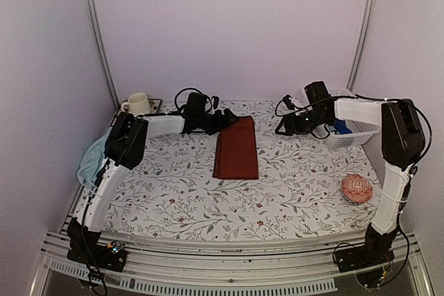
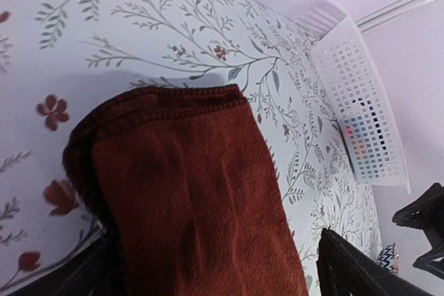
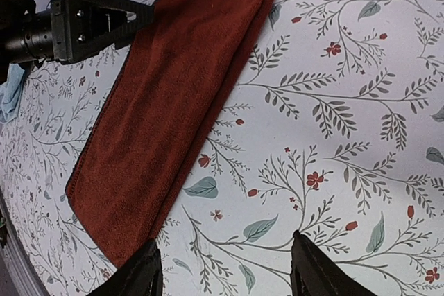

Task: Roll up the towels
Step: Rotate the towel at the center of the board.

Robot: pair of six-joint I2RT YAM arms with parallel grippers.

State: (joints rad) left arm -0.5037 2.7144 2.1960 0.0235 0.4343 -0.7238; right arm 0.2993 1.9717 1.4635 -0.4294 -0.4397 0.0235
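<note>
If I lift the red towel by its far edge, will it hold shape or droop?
Probably floppy: the red towel lies limp and flat on the table, folded in layers, so a lifted edge should droop and the layers may part. Its fuzzy pile looks grippy, so a push likely bunches it rather than sliding it.

I saw the maroon towel [image 1: 236,149] lying flat, folded long, in the middle of the table [image 1: 298,171], and the pale blue towel [image 1: 91,159] bunched up at its left edge.
</note>
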